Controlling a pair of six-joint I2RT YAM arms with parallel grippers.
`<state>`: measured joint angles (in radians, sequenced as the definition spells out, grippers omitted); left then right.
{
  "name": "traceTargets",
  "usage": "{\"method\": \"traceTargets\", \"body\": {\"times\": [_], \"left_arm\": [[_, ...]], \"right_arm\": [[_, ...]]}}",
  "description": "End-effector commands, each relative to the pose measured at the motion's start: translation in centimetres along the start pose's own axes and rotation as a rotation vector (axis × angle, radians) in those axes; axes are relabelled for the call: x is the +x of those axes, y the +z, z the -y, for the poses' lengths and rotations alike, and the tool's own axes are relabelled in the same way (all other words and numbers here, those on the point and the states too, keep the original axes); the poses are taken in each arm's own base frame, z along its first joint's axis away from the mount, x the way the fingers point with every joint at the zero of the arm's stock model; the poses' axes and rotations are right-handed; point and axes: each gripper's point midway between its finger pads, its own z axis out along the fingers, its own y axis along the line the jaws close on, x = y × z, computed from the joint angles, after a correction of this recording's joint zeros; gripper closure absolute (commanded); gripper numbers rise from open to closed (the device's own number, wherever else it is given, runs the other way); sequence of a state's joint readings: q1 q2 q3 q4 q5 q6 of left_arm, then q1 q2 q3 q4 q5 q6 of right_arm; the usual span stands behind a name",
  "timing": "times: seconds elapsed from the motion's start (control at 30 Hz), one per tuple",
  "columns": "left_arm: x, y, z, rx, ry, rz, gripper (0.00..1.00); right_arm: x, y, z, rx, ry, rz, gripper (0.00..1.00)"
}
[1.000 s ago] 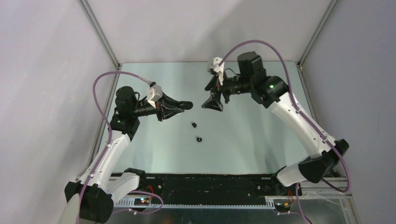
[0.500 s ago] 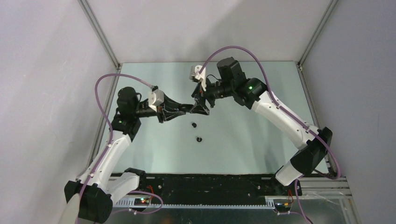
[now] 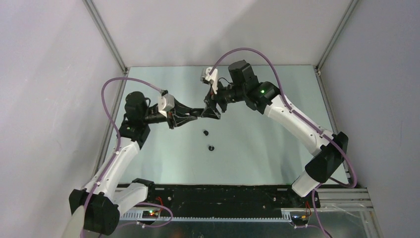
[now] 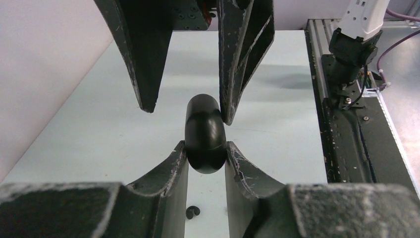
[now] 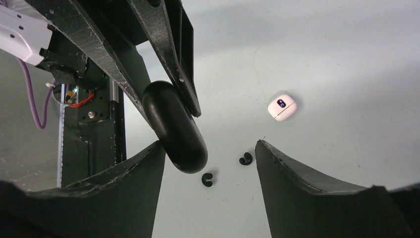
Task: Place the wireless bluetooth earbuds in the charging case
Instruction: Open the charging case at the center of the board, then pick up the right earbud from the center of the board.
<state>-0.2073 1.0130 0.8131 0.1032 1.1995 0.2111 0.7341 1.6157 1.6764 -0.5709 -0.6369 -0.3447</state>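
Observation:
My left gripper is shut on a black pebble-shaped charging case and holds it closed above the table. My right gripper is open and meets it head-on, its jaws on either side of the case's free end. One right finger is close beside the case, and the other stands well apart. Two black earbuds lie on the table below and also show in the right wrist view. The white earbuds are out of view.
A white pebble-shaped case lies shut on the table beyond the black earbuds, seen only in the right wrist view. The black base rail runs along the near edge. Grey walls enclose the table.
My right arm has swung left to the left gripper, and its open jaws now flank the black case's end. The left gripper has kept its hold and barely moved.

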Motion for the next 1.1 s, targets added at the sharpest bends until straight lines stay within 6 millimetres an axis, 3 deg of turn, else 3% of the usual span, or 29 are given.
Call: {"method": "traceTargets", "body": {"times": [0.0,0.37,0.57,0.83,0.97,1.07], "left_arm": [[-0.2,0.3,1.2,0.07,0.003,0.014,1.0],[-0.4,0.3,1.0,0.06,-0.014,0.013,1.0],[-0.4,0.6,-0.1,0.017,-0.108,0.001,1.0],[-1.1,0.8,-1.4,-0.02,-0.145,0.014,1.0],[-1.0,0.9,-1.9,-0.031,-0.197,0.018,1.0],[-0.5,1.0,-2.0,-0.032,-0.246,0.016,1.0]], "right_arm": [[-4.7,-2.2,3.2,0.126,-0.058,0.122,0.3],[-3.3,-2.0,2.8,0.102,-0.018,0.107,0.36],[-3.1,-2.3,2.0,0.072,-0.025,0.102,0.36],[-1.9,-2.5,0.8,0.033,-0.024,0.079,0.44],[-2.3,-2.9,0.9,0.05,-0.031,0.089,0.39],[-3.7,-4.0,1.1,0.076,-0.04,0.121,0.31]]}}
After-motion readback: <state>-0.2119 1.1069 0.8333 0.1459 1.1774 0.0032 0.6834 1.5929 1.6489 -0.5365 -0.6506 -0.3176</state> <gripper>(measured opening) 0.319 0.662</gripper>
